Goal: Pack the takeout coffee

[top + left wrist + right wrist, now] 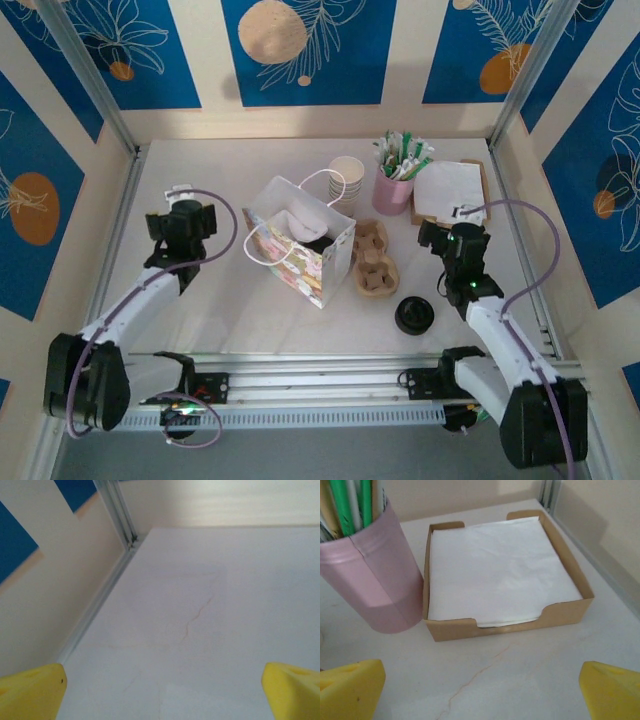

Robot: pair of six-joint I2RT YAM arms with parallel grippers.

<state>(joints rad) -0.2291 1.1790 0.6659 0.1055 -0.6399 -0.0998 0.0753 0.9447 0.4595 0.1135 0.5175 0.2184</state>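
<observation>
Round black lids lie on the table near the front, right of centre. A dark shape (319,243) sits inside the open patterned paper bag (296,255); I cannot tell what it is. My left gripper (181,218) is left of the bag, open over bare table (200,630), its yellow fingertips (31,692) wide apart with nothing between them. My right gripper (458,238) hovers behind the black lids. It too is open (482,690) and empty, facing the napkin box (502,575).
A brown cardboard cup carrier (375,258) lies right of the bag. Behind it are a stack of lidless white paper cups (347,178), a pink holder (393,190) with straws (380,580), and the napkin box (450,190). Metal rails (117,510) edge the table.
</observation>
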